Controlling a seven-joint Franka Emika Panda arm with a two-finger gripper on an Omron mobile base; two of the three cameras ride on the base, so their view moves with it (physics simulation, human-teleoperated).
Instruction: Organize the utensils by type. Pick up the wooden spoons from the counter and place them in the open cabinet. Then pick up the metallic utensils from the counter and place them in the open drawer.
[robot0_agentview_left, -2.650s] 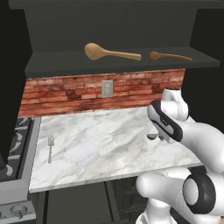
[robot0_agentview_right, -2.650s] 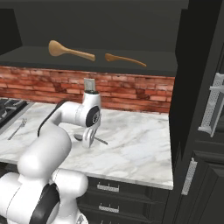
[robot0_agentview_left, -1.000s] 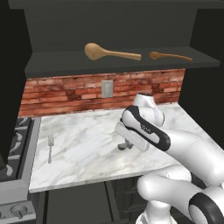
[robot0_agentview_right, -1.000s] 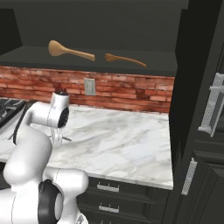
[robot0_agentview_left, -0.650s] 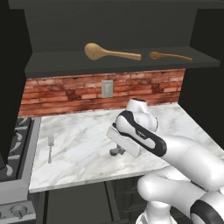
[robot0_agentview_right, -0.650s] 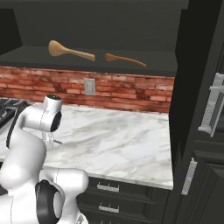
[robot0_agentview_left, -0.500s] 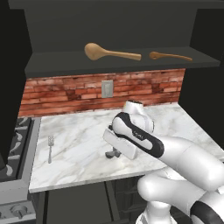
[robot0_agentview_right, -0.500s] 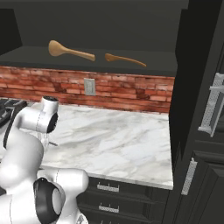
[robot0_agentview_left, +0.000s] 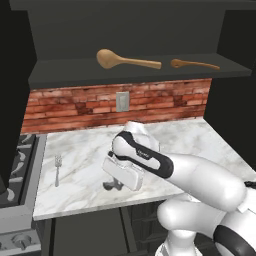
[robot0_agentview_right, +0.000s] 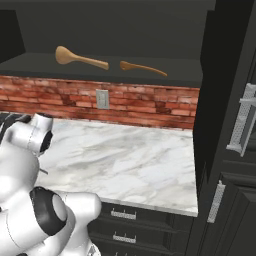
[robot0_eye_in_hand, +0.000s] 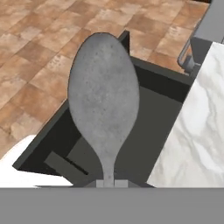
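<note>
The metal spoon (robot0_eye_in_hand: 104, 100) is held pinched by its handle in the closed gripper (robot0_agentview_left: 113, 185), its long axis running straight ahead, with the open drawer (robot0_eye_in_hand: 151, 114) lying directly beyond and beneath its bowl.

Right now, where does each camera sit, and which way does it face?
Left base view: behind-left, facing the counter, fork and shelved wooden spoons; white arm and hand show.
Right base view: behind-right, same counter and spoons; arm lower left.
Hand view: looks down past the held metal spoon into the open drawer.
</note>
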